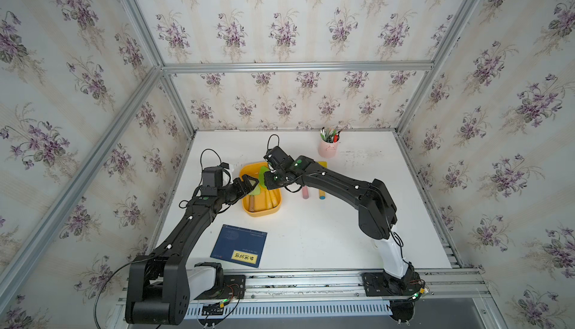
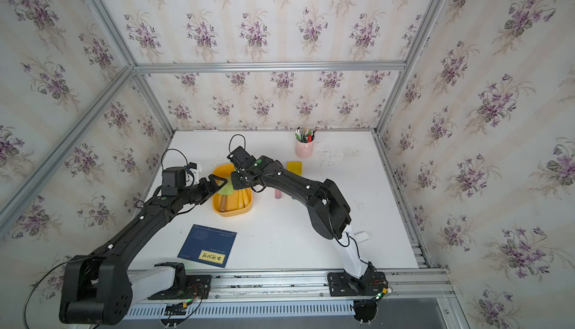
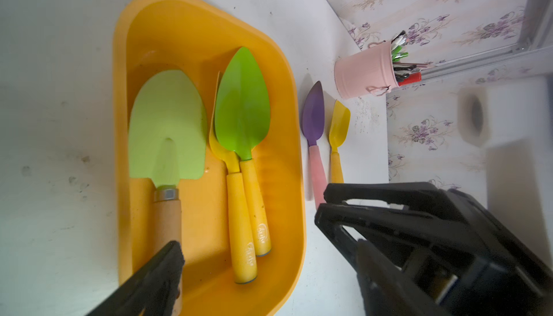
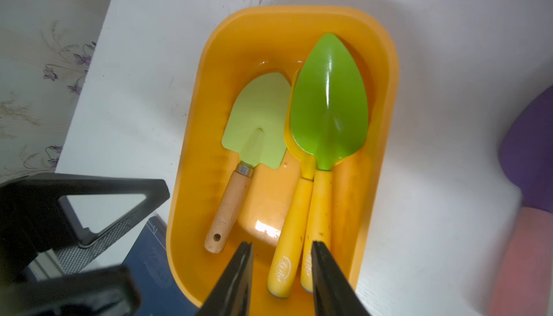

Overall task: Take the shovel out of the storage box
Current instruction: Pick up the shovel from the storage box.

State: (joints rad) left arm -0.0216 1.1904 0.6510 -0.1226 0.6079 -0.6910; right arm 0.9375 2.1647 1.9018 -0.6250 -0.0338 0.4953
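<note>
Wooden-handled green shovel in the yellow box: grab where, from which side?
Probably the wooden handle, mid-length, from straight above, closing across its width. The shovel lies flat, its blade wide and thin, and the handle has bare box floor on both sides.

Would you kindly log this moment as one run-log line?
left gripper: open, by wooden-handled shovel | right gripper: part shut, above yellow-handled shovels | storage box: all three inside | table: two more shovels outside
</note>
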